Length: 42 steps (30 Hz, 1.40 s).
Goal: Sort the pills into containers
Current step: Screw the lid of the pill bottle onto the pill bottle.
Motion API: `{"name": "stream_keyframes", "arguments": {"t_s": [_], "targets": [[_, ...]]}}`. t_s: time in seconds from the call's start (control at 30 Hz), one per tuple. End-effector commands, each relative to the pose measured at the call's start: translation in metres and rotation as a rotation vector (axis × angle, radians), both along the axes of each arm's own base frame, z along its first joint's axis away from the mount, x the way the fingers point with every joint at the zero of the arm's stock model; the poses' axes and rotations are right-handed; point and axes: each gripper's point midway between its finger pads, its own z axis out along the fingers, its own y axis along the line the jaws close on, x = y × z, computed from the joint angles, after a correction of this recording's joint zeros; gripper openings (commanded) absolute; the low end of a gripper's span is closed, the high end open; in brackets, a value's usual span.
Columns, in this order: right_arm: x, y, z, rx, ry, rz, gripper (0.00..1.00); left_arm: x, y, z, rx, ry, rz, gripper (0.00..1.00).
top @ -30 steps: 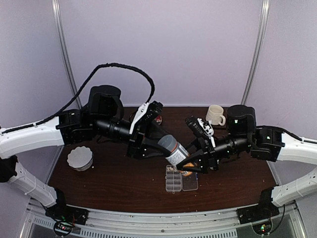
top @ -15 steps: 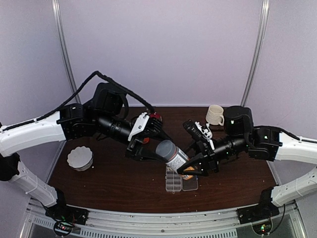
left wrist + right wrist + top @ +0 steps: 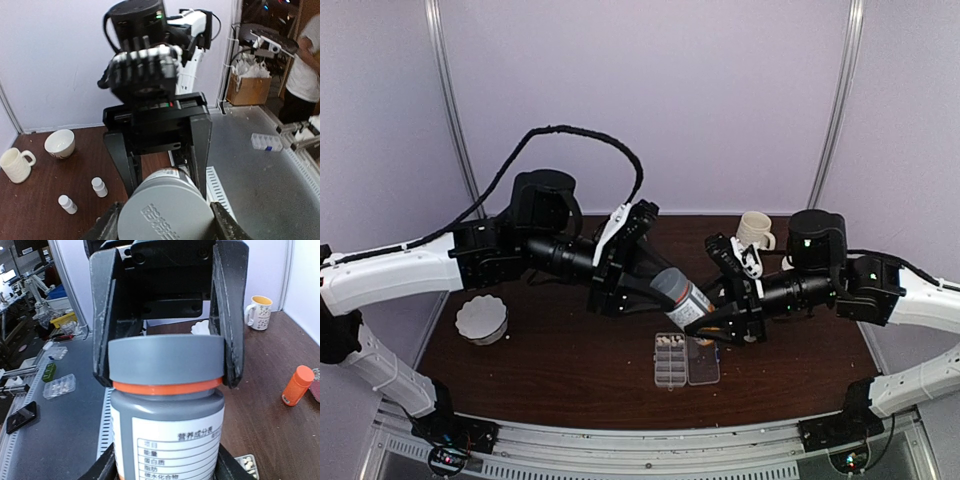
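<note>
A grey bottle [image 3: 684, 301] with a grey cap and an orange ring hangs tilted above the clear organiser box [image 3: 686, 361]. My left gripper [image 3: 660, 285] is shut on its cap [image 3: 167, 210], one finger on each side. My right gripper [image 3: 707, 325] is shut on the labelled bottle body [image 3: 167, 440]. In the right wrist view the left fingers [image 3: 102, 325] clamp the cap [image 3: 166, 360]. Small cream pills [image 3: 669, 340] lie in the box's far-left compartment, and also show in the right wrist view [image 3: 247, 463].
A white fluted bowl [image 3: 482, 318] stands at the left, a cream mug [image 3: 754, 230] at the back right. The right wrist view shows an orange bottle [image 3: 297, 385]. The left wrist view shows two small white bottles [image 3: 98, 186] and a bowl [image 3: 60, 143].
Both grippers, still holding the grey bottle, have moved it slightly to the right.
</note>
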Motion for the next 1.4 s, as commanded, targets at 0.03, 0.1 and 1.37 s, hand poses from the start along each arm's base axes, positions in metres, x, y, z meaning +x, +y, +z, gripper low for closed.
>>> {"name": "stream_keyframes", "arguments": {"t_s": [0.03, 0.1, 1.37], "targets": [[0.047, -0.005, 0.076, 0.191, -0.267, -0.251, 0.00, 0.012, -0.012, -0.024, 0.110, 0.347, 0.153, 0.00], [0.057, -0.004, 0.075, 0.171, -0.279, -0.299, 0.00, 0.016, -0.012, -0.025, 0.123, 0.405, 0.196, 0.00], [-0.033, -0.009, 0.155, 0.532, -0.083, 0.175, 0.00, -0.052, 0.001, -0.017, -0.024, -0.084, -0.360, 0.05]]}}
